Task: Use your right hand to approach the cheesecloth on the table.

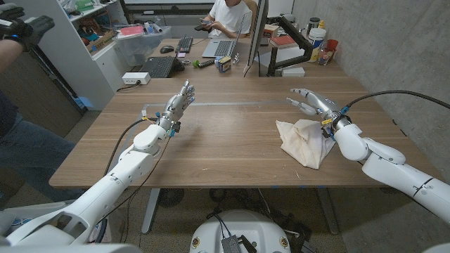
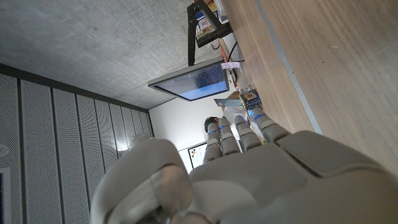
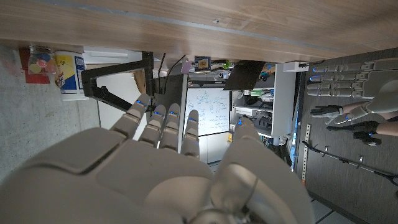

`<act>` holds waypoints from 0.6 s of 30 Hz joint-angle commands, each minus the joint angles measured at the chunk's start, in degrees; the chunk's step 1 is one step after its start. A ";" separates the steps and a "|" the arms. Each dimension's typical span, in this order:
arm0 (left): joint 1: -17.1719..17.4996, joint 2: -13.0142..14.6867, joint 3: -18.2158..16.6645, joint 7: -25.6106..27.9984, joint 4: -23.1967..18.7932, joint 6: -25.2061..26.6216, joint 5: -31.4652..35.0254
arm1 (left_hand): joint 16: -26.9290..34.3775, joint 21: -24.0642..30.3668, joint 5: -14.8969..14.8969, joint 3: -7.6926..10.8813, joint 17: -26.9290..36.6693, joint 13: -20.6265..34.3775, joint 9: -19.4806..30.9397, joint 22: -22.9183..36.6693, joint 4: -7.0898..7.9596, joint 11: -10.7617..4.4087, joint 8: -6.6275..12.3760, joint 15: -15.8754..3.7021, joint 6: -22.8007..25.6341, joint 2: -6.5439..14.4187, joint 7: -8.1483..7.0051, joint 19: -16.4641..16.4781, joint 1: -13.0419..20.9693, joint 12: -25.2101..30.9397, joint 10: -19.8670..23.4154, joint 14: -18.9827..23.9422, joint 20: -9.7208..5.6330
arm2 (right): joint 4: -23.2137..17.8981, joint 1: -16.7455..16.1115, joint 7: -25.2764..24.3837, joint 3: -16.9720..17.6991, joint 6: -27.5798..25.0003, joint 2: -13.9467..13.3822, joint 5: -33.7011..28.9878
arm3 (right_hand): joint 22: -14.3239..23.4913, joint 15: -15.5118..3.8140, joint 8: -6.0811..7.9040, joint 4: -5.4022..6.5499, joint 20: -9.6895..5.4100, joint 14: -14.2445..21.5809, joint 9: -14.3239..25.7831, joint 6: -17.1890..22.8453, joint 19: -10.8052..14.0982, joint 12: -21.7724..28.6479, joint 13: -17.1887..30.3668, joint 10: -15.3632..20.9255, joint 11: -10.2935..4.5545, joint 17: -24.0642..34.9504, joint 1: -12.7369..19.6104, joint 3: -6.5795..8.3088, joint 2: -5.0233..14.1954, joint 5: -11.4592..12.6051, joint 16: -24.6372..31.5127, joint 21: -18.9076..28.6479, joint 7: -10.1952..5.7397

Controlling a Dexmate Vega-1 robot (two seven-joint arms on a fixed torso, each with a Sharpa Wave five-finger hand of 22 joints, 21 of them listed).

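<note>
So the cheesecloth (image 1: 304, 141) sits right of centre in my head view, a crumpled off-white bundle, soft and creased, roughly triangular with a point trailing toward the lower right; its right edge is partly hidden behind my right wrist, so I can't see how far it runs there. My right hand (image 1: 311, 102) hangs just above and behind it in the frame, glossy white shell with grey finger segments, fingers spread apart and holding nothing; whether the wrist actually brushes the cloth I can't tell. From the right wrist view the same hand (image 3: 168, 168) shows as smooth rounded plastic; the fingers fan out with gaps between them. The table (image 1: 225, 140) is wood, brown with a visible grain, and a pale strip of tape (image 1: 232, 104) runs across it. My left hand (image 1: 180, 104) is left of centre, upright on its edge, fingers loosely extended, nothing in it; the left wrist view (image 2: 249, 168) agrees. Upper middle there's a person (image 1: 228, 15) cut off by the frame edge, laptops (image 1: 219, 48) in front; the small stuff back there is too tiny to make out.
</note>
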 commanded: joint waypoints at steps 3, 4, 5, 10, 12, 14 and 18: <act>-0.60 -0.43 0.12 -0.50 1.22 -0.72 -0.13 | 0.03 0.24 -0.32 -0.36 0.15 0.28 0.29 0.19 0.03 -0.16 0.05 0.12 0.74 0.47 -0.11 -0.10 0.40 -0.14 0.22 0.40 0.58 | -0.85 0.14 1.41 -0.94 -2.12 -0.73 -0.67 | 0.30 0.06 -0.18 -0.41 0.51 -0.51 0.26 0.13 -0.49 -0.11 0.30 -0.47 -0.21 0.12 0.01 -0.01 0.02 0.01 0.05 -0.24 -0.36; -0.64 -0.44 0.09 -0.53 1.31 -0.76 -0.16 | 0.03 0.24 -0.32 -0.37 0.15 0.28 0.29 0.19 0.02 -0.10 0.05 0.15 0.77 0.49 -0.07 -0.10 0.41 -0.14 0.25 0.41 0.59 | -0.89 0.14 1.48 -0.99 -2.13 -0.84 -0.73 | 0.30 0.07 -0.17 -0.41 0.58 -0.52 0.26 0.14 -0.54 -0.10 0.30 -0.48 -0.23 0.12 0.00 -0.02 0.02 0.01 0.05 -0.23 -0.38; -0.67 -0.43 0.08 -0.55 1.38 -0.81 -0.14 | 0.03 0.25 -0.32 -0.37 0.15 0.28 0.29 0.19 0.02 -0.13 0.06 0.16 0.78 0.49 -0.04 -0.10 0.42 -0.13 0.26 0.40 0.61 | -1.03 0.11 1.53 -1.02 -2.43 -0.86 -0.76 | 0.30 0.10 -0.17 -0.41 0.64 -0.53 0.26 0.14 -0.56 -0.11 0.30 -0.51 -0.21 0.12 -0.01 -0.02 0.01 0.01 0.06 -0.23 -0.39; -0.72 -0.55 0.03 -0.75 1.71 -1.19 -0.22 | -0.03 0.23 -0.34 -0.40 0.15 0.28 0.29 0.19 0.02 -0.21 0.08 0.11 0.88 0.54 -0.06 -0.16 0.47 -0.18 0.13 0.26 0.70 | -1.09 0.19 2.28 -1.34 -3.04 -0.97 -0.45 | 0.31 0.16 -0.16 -0.41 0.76 -0.65 0.26 0.14 -0.64 -0.11 0.30 -0.57 -0.06 0.13 -0.05 -0.05 -0.01 0.01 0.05 -0.19 -0.48; -0.80 -0.59 0.09 -0.87 1.89 -1.20 -0.22 | -0.06 0.24 -0.35 -0.40 0.15 0.28 0.29 0.19 0.02 -0.16 0.08 0.09 0.89 0.56 -0.10 -0.15 0.49 -0.20 0.10 0.17 0.69 | -1.17 0.25 2.47 -1.59 -3.51 -1.02 -0.66 | 0.31 0.24 -0.19 -0.42 0.76 -0.71 0.26 0.04 -0.63 -0.12 0.30 -0.62 -0.08 0.13 -0.05 -0.05 -0.01 0.01 0.04 -0.16 -0.49; -0.95 -0.68 0.17 -1.05 2.12 -1.11 -0.31 | -0.09 0.24 -0.36 -0.42 0.15 0.28 0.29 0.20 0.01 -0.16 0.07 0.11 0.88 0.59 -0.08 -0.16 0.52 -0.22 0.04 0.08 0.70 | -1.25 0.23 2.40 -1.78 -3.87 -1.08 -0.98 | 0.32 0.28 -0.20 -0.43 0.77 -0.71 0.26 0.01 -0.64 -0.15 0.31 -0.73 -0.07 0.13 -0.05 -0.04 -0.01 0.01 0.05 -0.13 -0.53; -1.34 -0.76 0.34 -1.41 2.56 -1.13 -0.23 | -0.10 0.23 -0.38 -0.44 0.15 0.28 0.29 0.20 0.01 -0.07 0.08 0.02 0.95 0.64 0.00 -0.21 0.56 -0.22 0.04 0.02 0.69 | -1.67 0.00 2.28 -1.95 -4.89 -1.34 -1.52 | 0.32 0.27 -0.20 -0.44 0.88 -0.81 0.26 -0.01 -0.75 -0.16 0.31 -0.81 -0.06 0.12 -0.04 -0.03 0.01 0.02 0.04 -0.13 -0.56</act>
